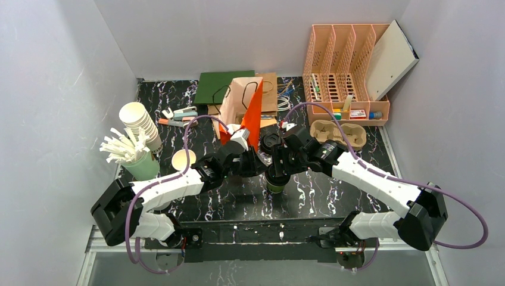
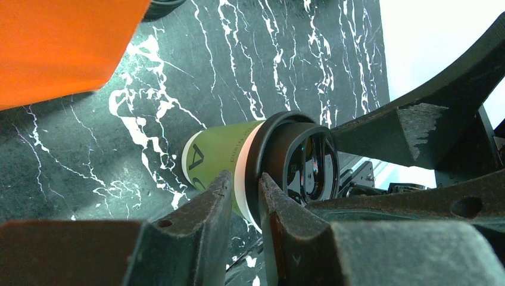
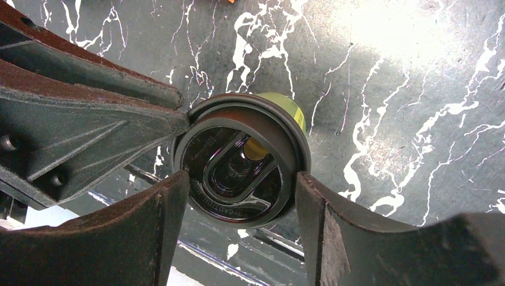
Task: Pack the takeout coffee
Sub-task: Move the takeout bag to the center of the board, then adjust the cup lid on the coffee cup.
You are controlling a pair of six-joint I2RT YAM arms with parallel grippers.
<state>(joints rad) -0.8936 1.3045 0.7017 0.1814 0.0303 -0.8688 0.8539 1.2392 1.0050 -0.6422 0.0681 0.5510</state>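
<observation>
The takeout coffee is a green paper cup with a black lid, standing on the black marble table between both arms. My left gripper comes in from the left with its fingers nearly together, and the rim of the lid lies in the narrow gap between them. My right gripper reaches over from the right. Its two fingers flank the lid and touch its edge on both sides. In the top view the left gripper and right gripper meet over the cup and hide its top.
An open paper bag with an orange side stands just behind the cup. A lidless cup, a holder of white sticks and a stack of white cups sit at left. A loose black lid, cardboard carrier and peach organizer are behind right.
</observation>
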